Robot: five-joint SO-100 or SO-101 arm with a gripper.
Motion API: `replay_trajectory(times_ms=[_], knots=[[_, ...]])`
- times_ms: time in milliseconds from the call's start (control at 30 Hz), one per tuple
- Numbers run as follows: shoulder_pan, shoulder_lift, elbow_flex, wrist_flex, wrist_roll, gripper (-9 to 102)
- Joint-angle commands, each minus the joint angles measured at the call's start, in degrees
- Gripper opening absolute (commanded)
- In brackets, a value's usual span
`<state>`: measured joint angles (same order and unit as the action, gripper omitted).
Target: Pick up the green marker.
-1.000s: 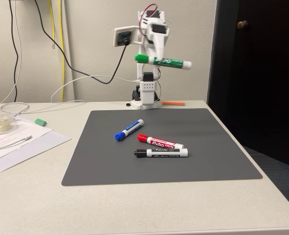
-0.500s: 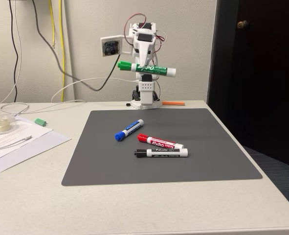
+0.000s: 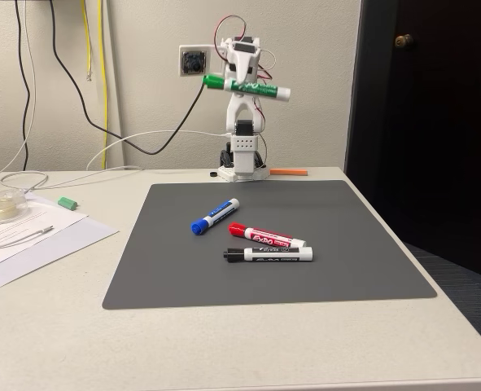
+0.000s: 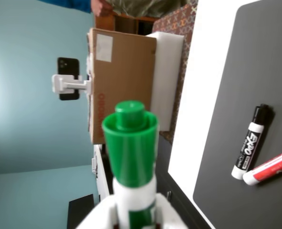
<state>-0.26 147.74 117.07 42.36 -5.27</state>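
Jaws are clamped on the green marker mid-barrel, holding it crosswise high above the counter, cap end sticking out left in the fixed view. Wrist view has the cap poking straight out past the white jaws.

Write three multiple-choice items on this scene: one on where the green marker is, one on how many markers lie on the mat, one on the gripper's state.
1. Where is the green marker?
A. On the grey mat
B. Held in the air above the arm's base
C. On the papers

2. How many markers lie on the grey mat?
A. Three
B. Two
C. Five

3. What state is the gripper in?
A. Open and empty
B. Shut on the blue marker
C. Shut on the green marker

Key: 1 B, the fixed view shows it roughly level, high above the table. 2 A, the blue marker, red marker and black marker lie there. 3 C, the wrist view shows the fingers clasping its barrel.
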Motion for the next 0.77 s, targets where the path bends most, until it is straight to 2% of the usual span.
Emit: replay_trajectory(times_ms=[0, 233, 733], knots=[[-0.70, 3.69, -0.26, 1.58, 0.00, 3], [-1.93, 6.42, -0.26, 4.13, 0.79, 3], [-1.93, 6.33, -0.26, 4.04, 0.44, 3]])
